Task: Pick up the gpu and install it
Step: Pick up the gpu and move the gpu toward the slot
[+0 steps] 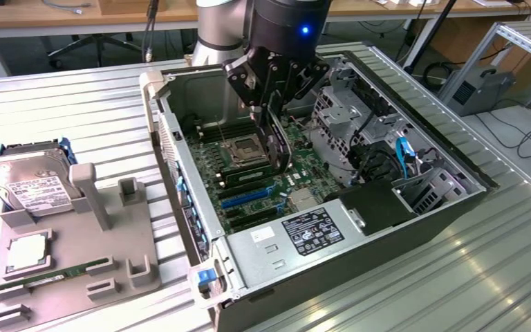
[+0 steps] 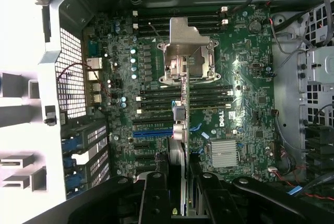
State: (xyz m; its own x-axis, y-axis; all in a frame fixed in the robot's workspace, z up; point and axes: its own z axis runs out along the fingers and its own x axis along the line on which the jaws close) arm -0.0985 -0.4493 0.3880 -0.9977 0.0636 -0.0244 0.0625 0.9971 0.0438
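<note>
Slim black rectangular gpu card (image 1: 281,142) (image 2: 180,145) is grasped edge-on, jaws of the black gripper (image 1: 273,97) (image 2: 180,185) clenched on its upper edge. The card is held inside the open grey metal computer case (image 1: 166,138), over the green motherboard (image 1: 252,190) (image 2: 245,104), beside the silver CPU socket (image 1: 245,149) (image 2: 185,57). Whether it touches the board cannot be told.

Black gpu (image 1: 281,146), green motherboard (image 2: 255,104), blue slot (image 2: 151,133), silver heatsink (image 2: 225,152)

The gpu (image 1: 281,142) is a slim black card, seen almost edge-on as a thin dark strip. It is clamped between the fingers of the gripper (image 1: 275,105) and reaches down below them, nearly vertical and slightly tilted.
</note>
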